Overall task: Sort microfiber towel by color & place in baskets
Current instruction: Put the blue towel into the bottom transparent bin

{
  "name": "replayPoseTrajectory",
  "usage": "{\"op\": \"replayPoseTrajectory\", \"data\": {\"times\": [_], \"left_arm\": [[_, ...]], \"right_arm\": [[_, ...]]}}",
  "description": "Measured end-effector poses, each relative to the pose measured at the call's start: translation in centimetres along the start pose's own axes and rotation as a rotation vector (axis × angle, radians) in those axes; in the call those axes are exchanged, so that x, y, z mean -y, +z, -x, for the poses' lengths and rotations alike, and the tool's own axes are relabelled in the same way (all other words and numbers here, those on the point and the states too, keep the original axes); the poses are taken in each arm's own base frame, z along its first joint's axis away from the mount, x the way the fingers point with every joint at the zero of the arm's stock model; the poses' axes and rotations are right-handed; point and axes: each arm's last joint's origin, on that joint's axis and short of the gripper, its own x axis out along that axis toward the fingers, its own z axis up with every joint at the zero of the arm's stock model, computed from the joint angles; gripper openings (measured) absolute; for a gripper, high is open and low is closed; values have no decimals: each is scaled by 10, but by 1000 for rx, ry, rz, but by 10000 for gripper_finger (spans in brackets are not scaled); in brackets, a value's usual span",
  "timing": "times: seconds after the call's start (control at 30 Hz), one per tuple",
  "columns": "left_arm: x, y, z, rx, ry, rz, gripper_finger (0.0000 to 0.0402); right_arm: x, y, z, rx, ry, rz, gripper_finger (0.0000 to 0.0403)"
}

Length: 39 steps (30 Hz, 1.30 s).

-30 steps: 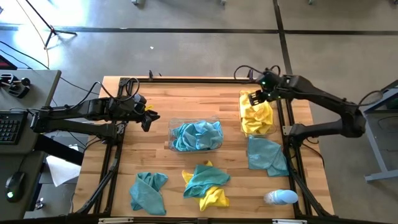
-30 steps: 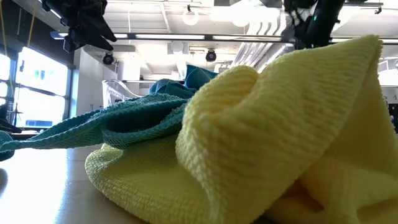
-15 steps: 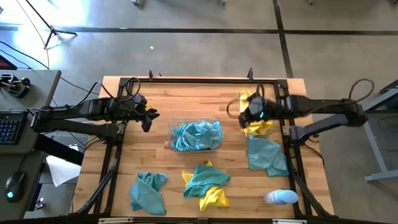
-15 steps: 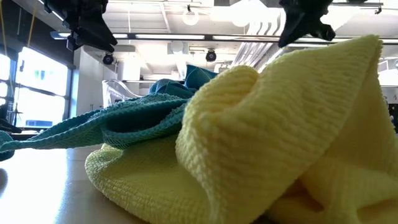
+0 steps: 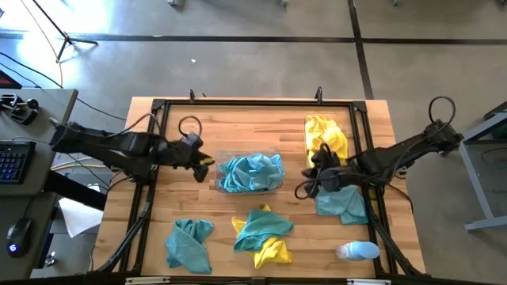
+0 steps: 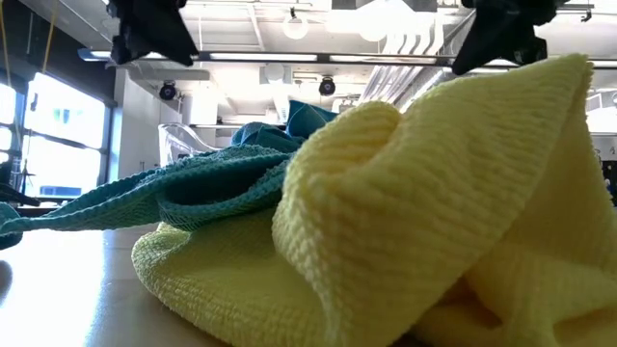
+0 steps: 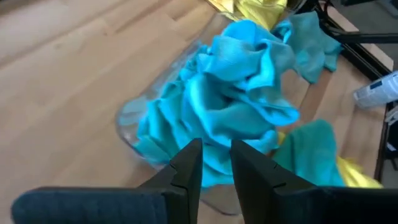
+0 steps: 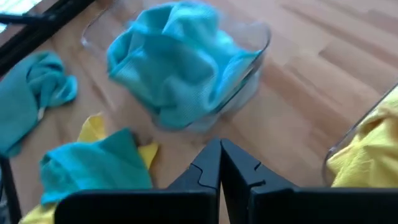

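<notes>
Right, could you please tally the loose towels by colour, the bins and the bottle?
Loose teal towels: 3
Loose yellow towels: 1 seen, under a teal one
Clear bins: 2
Bottle: 1
Total: 7

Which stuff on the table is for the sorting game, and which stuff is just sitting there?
For the sorting:
- blue towels in the middle bin
- yellow towels in the right bin
- loose blue towel by the right arm
- loose blue towel at the front left
- mixed blue and yellow pile

Just sitting there:
- pale bottle
</notes>
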Motion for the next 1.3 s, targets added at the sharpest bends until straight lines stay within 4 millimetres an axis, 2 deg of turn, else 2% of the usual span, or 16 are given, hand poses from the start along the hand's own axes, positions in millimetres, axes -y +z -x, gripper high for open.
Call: {"op": "replayPoseTrajectory", "data": {"times": [0.13,0.27,0.37,0.53,0.73,0.87,1.03,1.3], "left_arm": [[30,-3,-3,-59,27,50,55],[59,-10,-5,-129,127,103,28],[81,-20,-5,-169,199,141,5],[107,-45,-2,-216,264,214,6],[120,-87,3,-287,343,277,1],[126,-109,3,-321,394,351,11],[132,-138,-2,-406,499,405,45],[138,-180,-11,-528,666,470,124]], "right_arm": [[-4,-10,0,-19,34,28,1],[-7,-17,4,-55,68,70,1],[-10,-21,6,-67,86,108,1],[-12,-24,9,-73,102,165,0],[-12,-26,10,-106,126,206,0],[-12,-26,10,-109,126,235,0],[-12,-26,10,-108,128,260,0],[-12,-27,10,-112,128,273,0]]}}
